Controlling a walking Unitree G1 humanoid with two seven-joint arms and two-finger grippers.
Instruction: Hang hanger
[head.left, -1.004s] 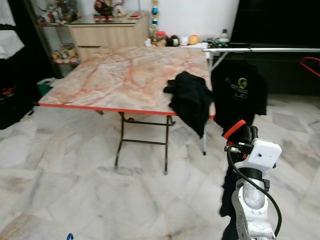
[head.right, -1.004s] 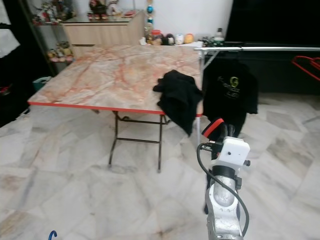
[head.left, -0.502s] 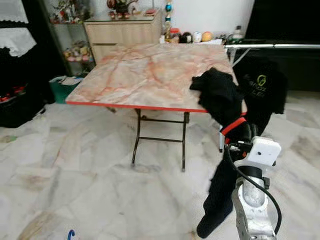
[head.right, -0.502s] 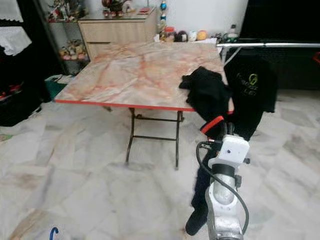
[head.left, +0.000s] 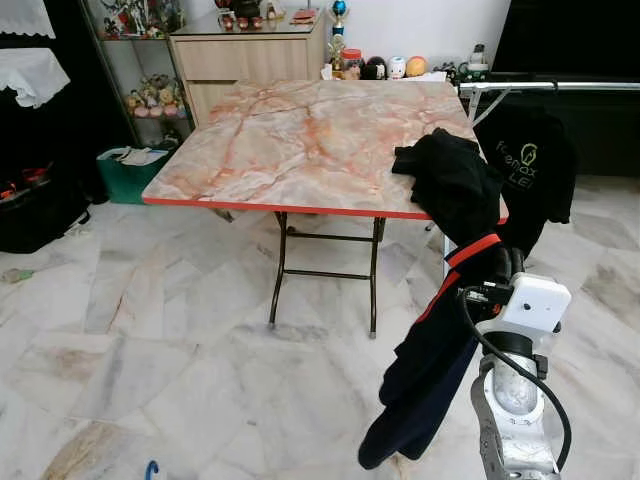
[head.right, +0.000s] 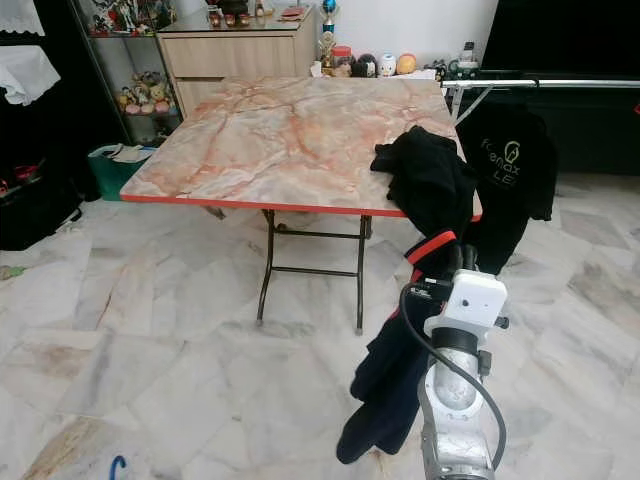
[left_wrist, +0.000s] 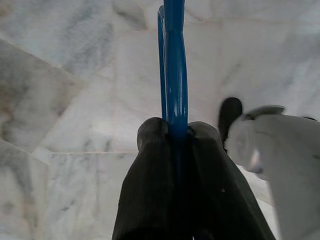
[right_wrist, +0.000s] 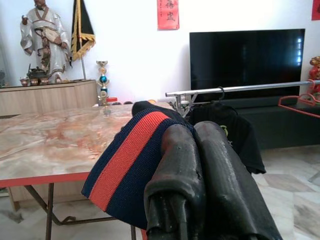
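Camera swung left; navy garment (head.left: 425, 380) hangs lower from right gripper (right_wrist: 200, 135), pinched; left gripper (left_wrist: 172, 131) clamps blue hanger (left_wrist: 174, 65), probably for dressing.

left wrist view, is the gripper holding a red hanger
No, the left gripper is shut on a blue hanger.

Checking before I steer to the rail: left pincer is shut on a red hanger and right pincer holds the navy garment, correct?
Not quite: the hanger in the left pincer is blue, as the left wrist view shows. The right pincer does hold the navy garment.
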